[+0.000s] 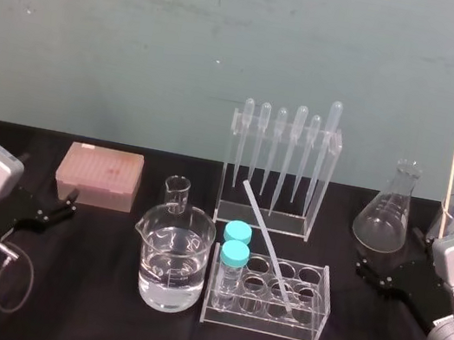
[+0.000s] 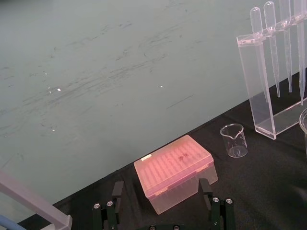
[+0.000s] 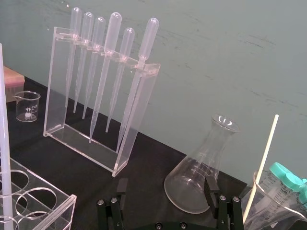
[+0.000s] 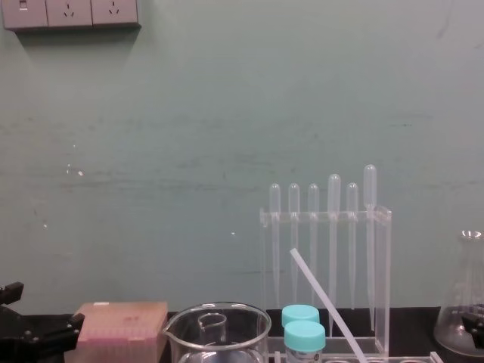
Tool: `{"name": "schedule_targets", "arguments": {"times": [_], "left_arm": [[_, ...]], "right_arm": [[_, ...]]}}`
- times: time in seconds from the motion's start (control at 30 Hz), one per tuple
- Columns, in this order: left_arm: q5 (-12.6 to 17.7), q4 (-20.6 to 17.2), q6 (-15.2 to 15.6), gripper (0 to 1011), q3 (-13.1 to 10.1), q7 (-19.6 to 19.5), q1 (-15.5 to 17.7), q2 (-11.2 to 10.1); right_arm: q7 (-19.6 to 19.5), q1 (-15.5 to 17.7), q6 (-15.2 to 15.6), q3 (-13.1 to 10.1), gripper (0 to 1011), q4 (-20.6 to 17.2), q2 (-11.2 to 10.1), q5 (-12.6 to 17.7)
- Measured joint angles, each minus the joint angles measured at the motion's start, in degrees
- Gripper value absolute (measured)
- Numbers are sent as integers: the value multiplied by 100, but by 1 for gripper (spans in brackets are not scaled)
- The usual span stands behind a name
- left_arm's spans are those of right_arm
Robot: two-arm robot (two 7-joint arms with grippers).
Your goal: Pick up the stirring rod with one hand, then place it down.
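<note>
Translucent stirring rod (image 1: pixel 266 246) leans in rack (image 1: pixel 262 328), well apart between left claw (image 1: pixel 70 204), right claw (image 1: pixel 363 270), both wide.

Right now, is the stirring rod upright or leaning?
Leaning: the stirring rod sits bottom-end in the test tube rack, top tilted toward the pipette rack. Left gripper and right gripper sit aside.

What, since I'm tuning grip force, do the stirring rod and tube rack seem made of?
The stirring rod: probably plastic, possibly frosted glass; milky translucent, dull surface. The tube rack: likely clear acrylic, glossy; see-through walls with bright edges.
</note>
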State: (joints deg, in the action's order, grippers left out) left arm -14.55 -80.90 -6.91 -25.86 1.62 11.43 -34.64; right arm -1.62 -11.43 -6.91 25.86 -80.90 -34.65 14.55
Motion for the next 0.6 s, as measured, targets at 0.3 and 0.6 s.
{"name": "schedule_targets", "arguments": {"times": [0.3, 0.6], "left_arm": [[0, 0, 0, 1000, 0, 0, 0, 0], [0, 0, 0, 1000, 0, 0, 0, 0]], "right_arm": [[0, 0, 0, 0, 1003, 0, 0, 0], [0, 0, 0, 0, 1003, 0, 0, 0]]}}
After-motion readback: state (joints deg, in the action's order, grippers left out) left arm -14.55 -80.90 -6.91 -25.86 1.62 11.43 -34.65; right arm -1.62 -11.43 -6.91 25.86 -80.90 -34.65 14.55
